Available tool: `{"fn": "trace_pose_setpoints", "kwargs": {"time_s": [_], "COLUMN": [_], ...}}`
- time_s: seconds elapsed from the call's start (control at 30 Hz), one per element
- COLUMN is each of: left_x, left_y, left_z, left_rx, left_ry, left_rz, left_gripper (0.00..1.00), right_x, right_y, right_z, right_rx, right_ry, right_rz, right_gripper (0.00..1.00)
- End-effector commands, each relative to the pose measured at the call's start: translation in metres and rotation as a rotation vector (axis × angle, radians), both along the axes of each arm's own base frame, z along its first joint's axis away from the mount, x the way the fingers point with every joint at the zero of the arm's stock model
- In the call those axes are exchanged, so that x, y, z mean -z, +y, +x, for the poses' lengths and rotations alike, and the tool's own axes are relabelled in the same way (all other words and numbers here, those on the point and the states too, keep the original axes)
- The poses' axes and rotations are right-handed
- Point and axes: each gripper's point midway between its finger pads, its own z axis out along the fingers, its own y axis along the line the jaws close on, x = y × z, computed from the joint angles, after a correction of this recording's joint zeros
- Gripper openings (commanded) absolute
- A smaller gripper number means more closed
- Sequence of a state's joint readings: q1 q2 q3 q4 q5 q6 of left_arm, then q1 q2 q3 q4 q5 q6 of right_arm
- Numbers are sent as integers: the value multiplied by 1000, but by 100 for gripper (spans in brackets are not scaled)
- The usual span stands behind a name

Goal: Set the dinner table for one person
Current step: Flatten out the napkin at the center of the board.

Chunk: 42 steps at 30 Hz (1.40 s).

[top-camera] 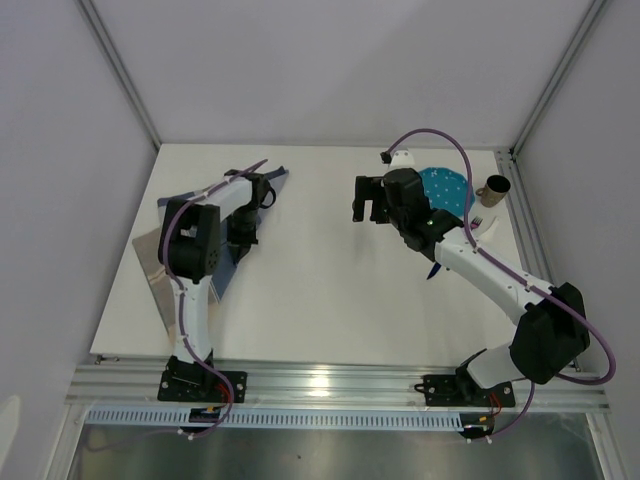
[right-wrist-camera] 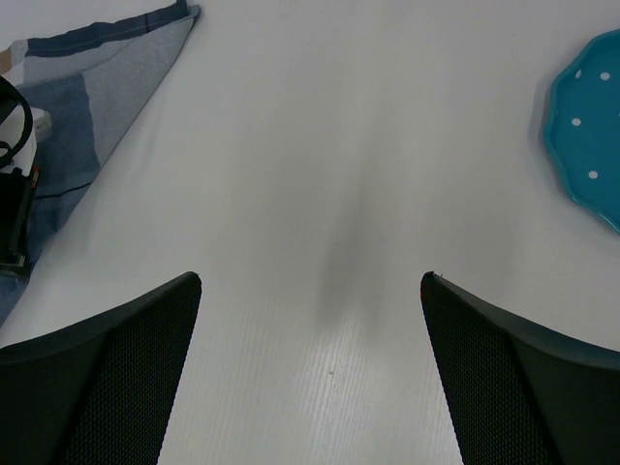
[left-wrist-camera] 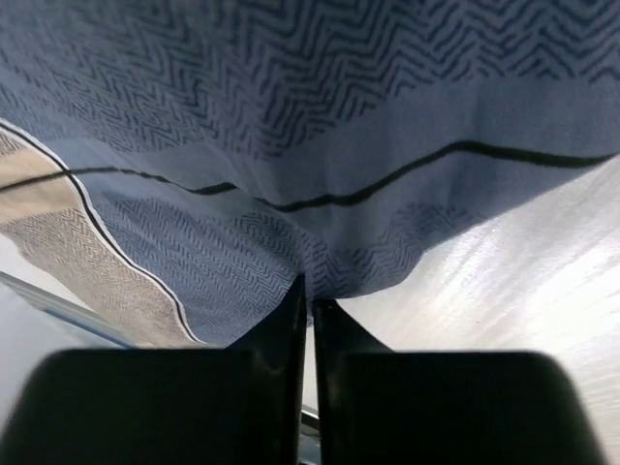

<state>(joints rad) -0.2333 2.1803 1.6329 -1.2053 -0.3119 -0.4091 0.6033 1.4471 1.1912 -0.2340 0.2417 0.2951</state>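
Placemat [left-wrist-camera: 291,116] pinched between its nearly closed jaws, the left gripper [left-wrist-camera: 310,295] looks set to drag it into position. The right gripper [right-wrist-camera: 310,281] gapes wide and empty, the dinner table [right-wrist-camera: 320,145] bare beneath its jaws, a teal plate [right-wrist-camera: 591,126] to their right.

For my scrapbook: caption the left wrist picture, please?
Left gripper pinches a fold of blue placemat on the white table.

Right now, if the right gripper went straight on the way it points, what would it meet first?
Probably the bare white table, between the blue cloth and the teal plate. The right gripper, jaws open, points at that stretch with nothing in between; the depth is unclear.
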Motion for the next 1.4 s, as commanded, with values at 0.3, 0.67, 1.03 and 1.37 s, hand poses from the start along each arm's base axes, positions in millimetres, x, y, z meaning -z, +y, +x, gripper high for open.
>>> {"fn": "trace_pose_setpoints", "kwargs": {"time_s": [0.3, 0.67, 1.03, 1.37], "left_x": [-44, -17, -46, -153], "left_y": [-45, -212, -197, -112], "left_z": [13, -81, -128, -78], "left_rx": [151, 731, 854, 519], "left_ry": [-148, -6, -72, -525], "left_rz": [-19, -129, -200, 194], "left_gripper": [0, 0, 4, 99], "right_x": [-8, 15, 18, -13], "right_y": [-10, -35, -49, -39], "right_z": [-1, 19, 36, 77], "right_rx": [49, 185, 245, 138], "right_ry": [-31, 29, 35, -59], "right_rz": [0, -64, -86, 81], "right_gripper": [99, 99, 99, 99]}}
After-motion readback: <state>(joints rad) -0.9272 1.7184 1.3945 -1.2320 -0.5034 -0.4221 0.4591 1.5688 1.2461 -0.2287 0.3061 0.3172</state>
